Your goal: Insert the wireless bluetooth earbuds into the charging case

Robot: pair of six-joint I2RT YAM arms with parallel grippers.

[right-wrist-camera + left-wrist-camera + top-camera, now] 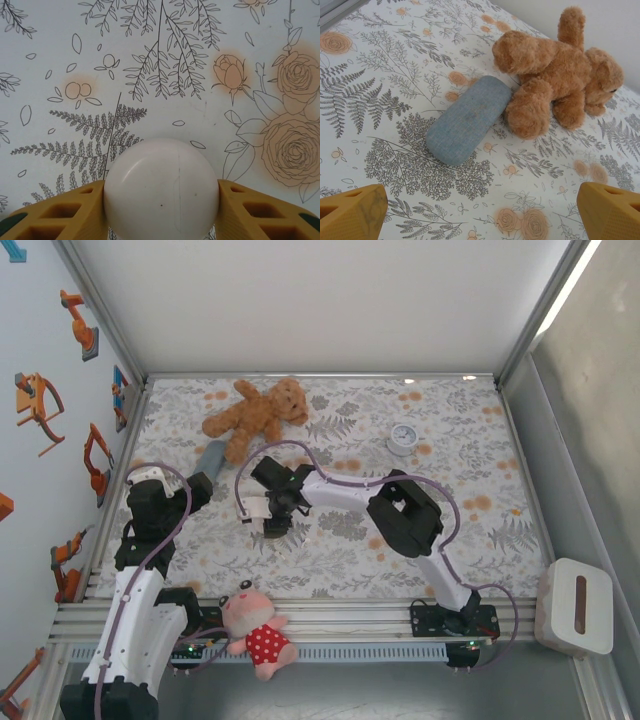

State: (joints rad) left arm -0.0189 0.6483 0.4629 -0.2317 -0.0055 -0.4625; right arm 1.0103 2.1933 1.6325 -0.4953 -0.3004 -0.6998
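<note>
A white rounded charging case [161, 190] with a thin seam line rests on the flower-patterned cloth. My right gripper [161, 207] is shut on it, one yellow finger [60, 212] pressed against each side. In the top view the right gripper [272, 524] reaches down to the cloth left of the middle. My left gripper [480, 212] is open with nothing but bare cloth between its fingertips, and it hovers near a blue-grey fabric case [467, 119]. From above, the left gripper [198, 486] is at the left side of the cloth. The earbuds are out of view.
A brown teddy bear [255, 415] lies at the back, touching the blue-grey case [212, 455]. A small round white object [402, 439] sits at the back right. A pink doll [255, 630] lies on the front rail, and a white box [575, 605] stands outside at right.
</note>
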